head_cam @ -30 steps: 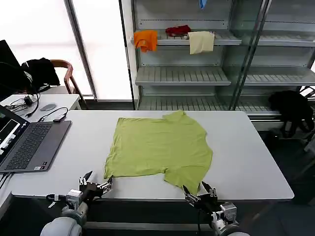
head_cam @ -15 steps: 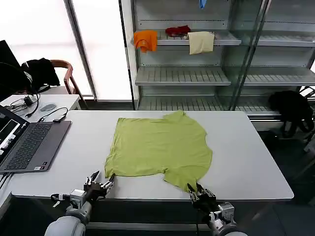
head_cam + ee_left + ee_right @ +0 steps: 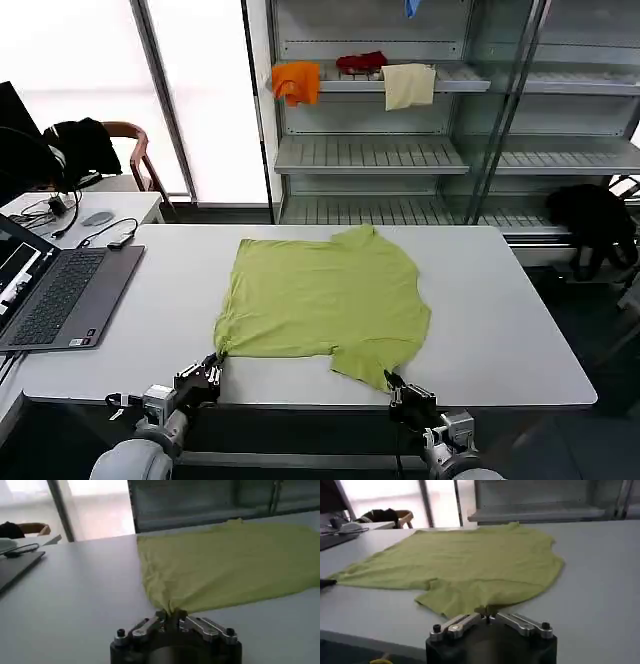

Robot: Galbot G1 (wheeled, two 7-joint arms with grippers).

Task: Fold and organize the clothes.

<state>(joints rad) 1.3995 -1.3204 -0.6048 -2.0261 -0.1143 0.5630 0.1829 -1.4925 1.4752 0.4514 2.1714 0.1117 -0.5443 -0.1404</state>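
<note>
The clothes, a lime-green T-shirt (image 3: 325, 300), lie spread flat on the white table (image 3: 500, 330), plain side up. My left gripper (image 3: 213, 367) is at the near table edge, shut on the shirt's near left corner (image 3: 167, 605). My right gripper (image 3: 393, 385) is also at the near edge, shut on the shirt's near right sleeve corner (image 3: 482, 607). In the left wrist view the left gripper (image 3: 171, 615) pinches bunched green cloth. In the right wrist view the right gripper (image 3: 486, 613) has its jaws closed at the cloth's hem.
An open laptop (image 3: 55, 295) sits on the table's left end with cables behind it. Shelves (image 3: 370, 150) at the back hold orange, red and cream cloths. A black garment (image 3: 590, 220) lies at the right. A chair (image 3: 125, 150) stands back left.
Both grippers barely moved at the shirt's near edge and went from open to shut on its corners. The shirt's near left corner has bunched slightly.
</note>
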